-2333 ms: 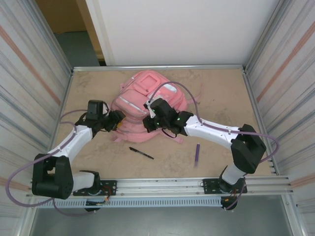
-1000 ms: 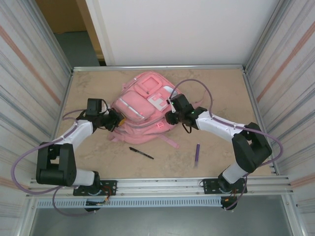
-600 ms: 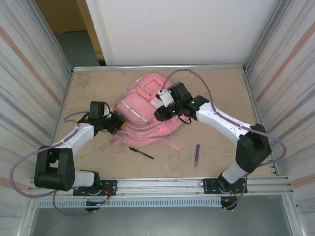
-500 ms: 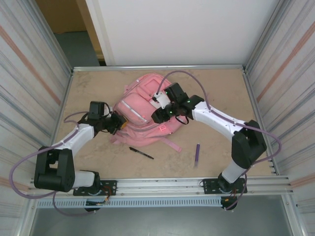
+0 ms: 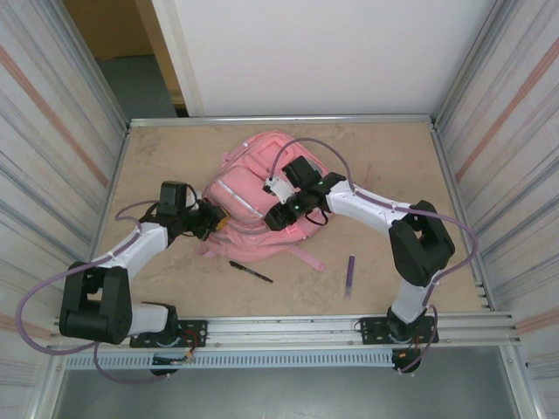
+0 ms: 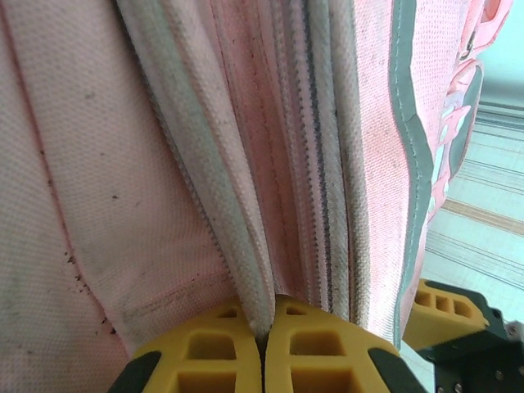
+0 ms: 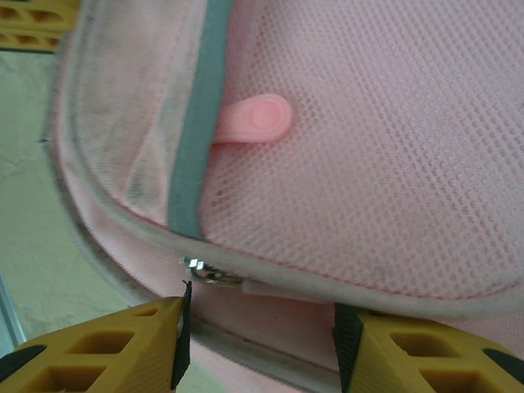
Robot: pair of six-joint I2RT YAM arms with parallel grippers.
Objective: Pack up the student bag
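Observation:
The student bag (image 5: 244, 175), a big pink backpack with pale zip bands, lies flat at mid-table. My left gripper (image 5: 213, 223) is at the bag's left edge. In the left wrist view that gripper (image 6: 264, 348) is shut on a pale zip-band fold of the bag (image 6: 164, 123). My right gripper (image 5: 278, 217) hovers over the bag's near front part. In the right wrist view this gripper (image 7: 258, 352) is open, straddling a seam of the bag (image 7: 368, 123). A small metal zip pull (image 7: 209, 277) sits just above the left finger. A pink rubber tab (image 7: 255, 119) pokes out higher up.
On the table in front of the bag lie a black pen (image 5: 251, 271) and a purple pen (image 5: 350, 272). A loose pink strap (image 5: 301, 256) trails from the bag toward the pens. Metal walls close in the table on both sides.
My right gripper has come down lower over the bag's front lower part, and its jaws have spread wider. The left gripper has closed on the bag's edge.

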